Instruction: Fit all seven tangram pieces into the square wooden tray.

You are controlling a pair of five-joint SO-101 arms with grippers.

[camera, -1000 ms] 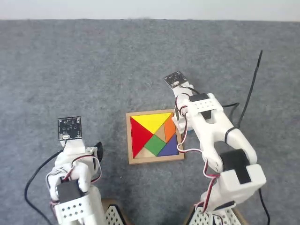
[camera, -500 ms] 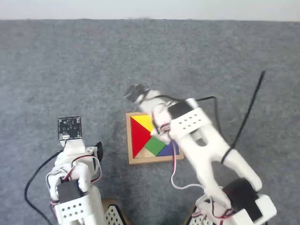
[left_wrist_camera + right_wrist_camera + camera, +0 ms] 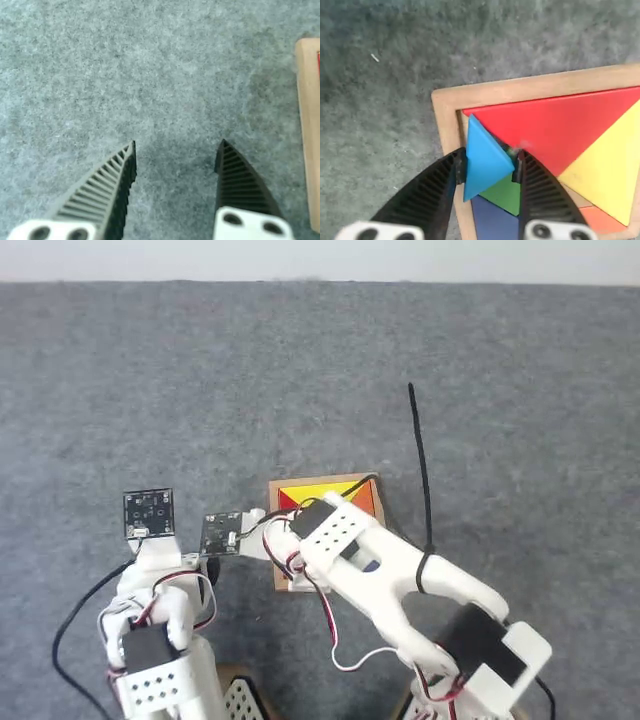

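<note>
blue triangle (image 3: 482,162) pinched in the right gripper (image 3: 490,163), jaws narrow, one pad on its long edge and one on the square corner. long edge runs along the inner wall of the wooden tray (image 3: 520,86), one sharp tip aimed at the tray corner, square corner pointing inward. it overlaps the red triangle (image 3: 555,130) and green piece (image 3: 502,193); cannot tell if it's seated flat. dark blue piece (image 3: 487,221), yellow triangle (image 3: 607,175) and orange piece (image 3: 602,218) lie in the tray beyond. left gripper (image 3: 175,150) jaws wide apart, holding nothing, over grey carpet (image 3: 125,75), tray edge just beside it.
</note>
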